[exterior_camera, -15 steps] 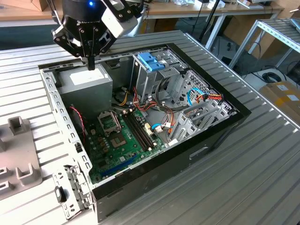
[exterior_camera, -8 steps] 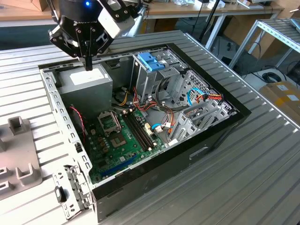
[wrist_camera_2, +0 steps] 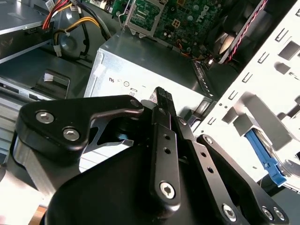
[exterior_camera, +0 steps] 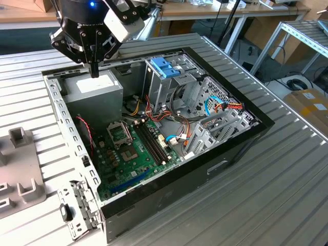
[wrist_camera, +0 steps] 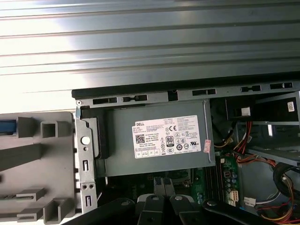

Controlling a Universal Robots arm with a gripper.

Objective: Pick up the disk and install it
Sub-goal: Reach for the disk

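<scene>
Two fingers [wrist_camera_2: 161, 101] pressed flat together with nothing between them: my gripper [exterior_camera: 95, 73] is closed and empty. It hangs tip-down just above the power supply [exterior_camera: 92, 100], which fills the far corner of the case [exterior_camera: 241, 138] on the exterior view's left. I judge that a sensible place to hover, since the flat lid lies below it and the cables [exterior_camera: 164, 115] are well off to one side.

Just past the power supply runs the case's perforated wall [wrist_camera_2: 262, 79]. Outside it, a grey fixture [wrist_camera: 42, 164] lies on the table [exterior_camera: 256, 205] beside the case. Past that wall, the second wrist view shows a blue strip that I take to be the rail of the disk [wrist_camera_2: 264, 157]. In the first wrist view a sliver of the same blue sits at the fixture's outer edge [wrist_camera: 6, 126]. I cannot see the drive body itself. Parked in the fixture, the disk would sit outside the case, apart from the gripper and not yet picked up.

Further in, the motherboard [exterior_camera: 133, 154] covers the case floor. Beyond it, toward the far edge, stands the drive cage [exterior_camera: 169, 89] with its blue latch [exterior_camera: 165, 66] on top. The case lies on its side with the panel off, which leaves the cage reachable from above.
</scene>
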